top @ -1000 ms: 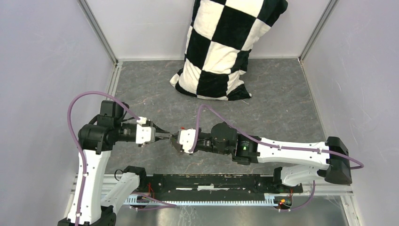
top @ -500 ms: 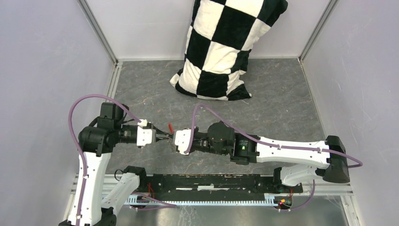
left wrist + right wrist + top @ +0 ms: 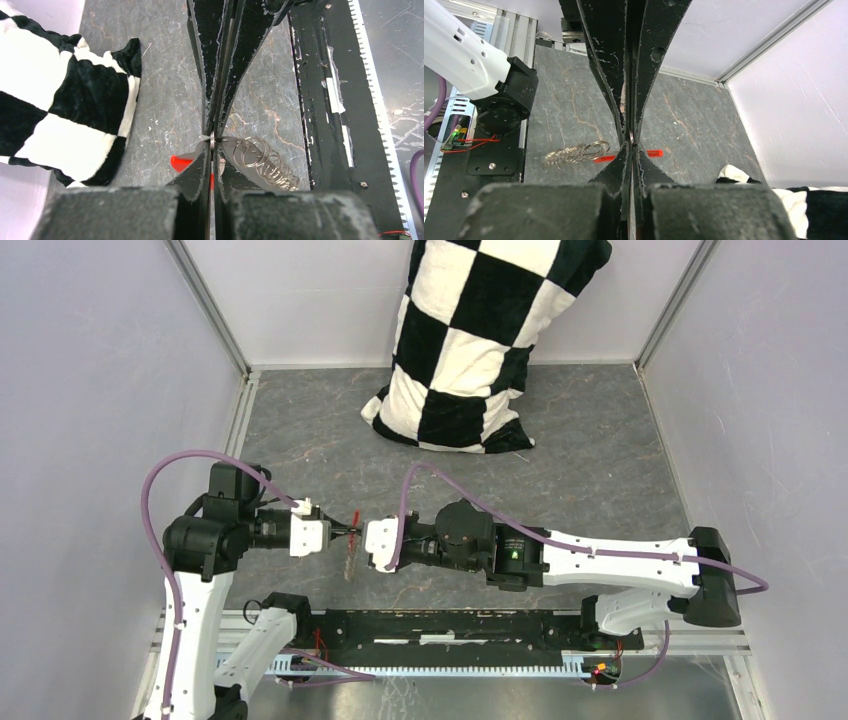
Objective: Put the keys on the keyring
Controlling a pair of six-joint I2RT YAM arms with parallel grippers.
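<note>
Grey slate table is walled on three sides. Checkered pillow is leant at the back and a black base rail runs along the near edge, with ample open floor left between. Left gripper and right gripper are met tip to tip, both clamped on the keyring, its coils dangling. Red piece is seen beside; key or fob cannot be told. No green key is seen, so threading is judged unfinished.
</note>
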